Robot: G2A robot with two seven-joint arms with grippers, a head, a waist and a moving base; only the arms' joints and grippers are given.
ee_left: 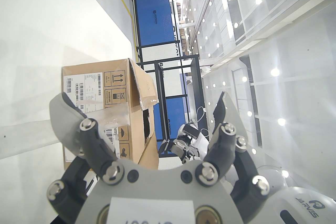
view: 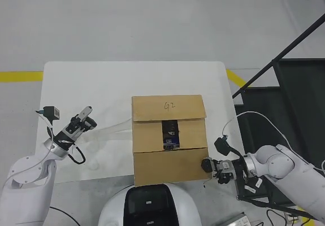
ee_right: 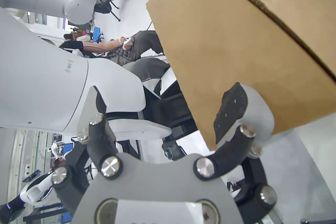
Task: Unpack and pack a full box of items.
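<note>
**Brown Cardboard Box: Full, So Probably Heavy**

Brown cardboard makes the box [view: 168, 141]. It sits on the white table [view: 94, 90], close to the robot's edge. Its two side flaps [view: 168, 107] are folded in and the near and far flaps stand open, with a gap [view: 170, 137] where packed things peek out. A full box is likely heavy. The walls look stiff, but the flaps should bend easily. The sides look smooth and might slip, so a good place to hold is a flap's free edge at the gap. The left gripper [view: 86, 117] hangs well apart from the box, fingers spread wide. The right gripper [view: 210, 165] is just beside the box's near corner, fingers spread too, pinching nothing.
</note>
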